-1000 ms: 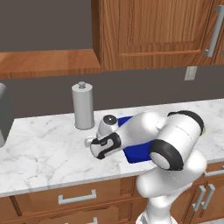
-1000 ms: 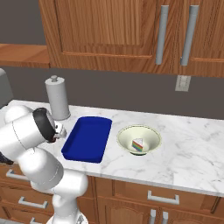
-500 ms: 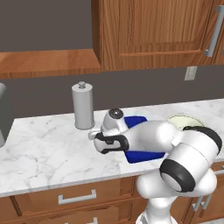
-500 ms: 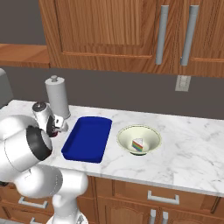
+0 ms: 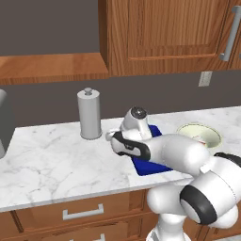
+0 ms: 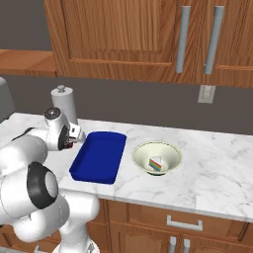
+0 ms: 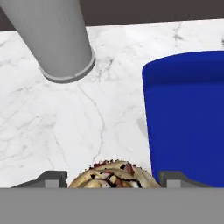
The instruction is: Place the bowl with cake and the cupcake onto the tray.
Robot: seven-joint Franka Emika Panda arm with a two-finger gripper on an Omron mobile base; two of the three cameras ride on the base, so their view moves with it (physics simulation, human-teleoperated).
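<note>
The gripper (image 7: 113, 180) was closed on the cupcake (image 7: 111, 175), whose swirled top with dark flecks showed between the two finger tips (image 7: 53, 178) in the hand view. It was held above the marble counter (image 7: 65, 127), just beside the far left part of the blue tray (image 7: 188, 118). In the right base view the gripper (image 6: 74, 137) hung at the tray's (image 6: 99, 155) left edge, in front of the grey paper-towel holder (image 6: 64, 104). The tray lay bare on the counter (image 6: 217, 163). To its right, close beside it but apart, sat the pale bowl (image 6: 157, 157) with the rainbow-layered cake (image 6: 156, 163) inside. Wooden cabinets (image 6: 148, 34) hung above, and a wall outlet (image 6: 206, 94) was set into the grey backsplash.
</note>
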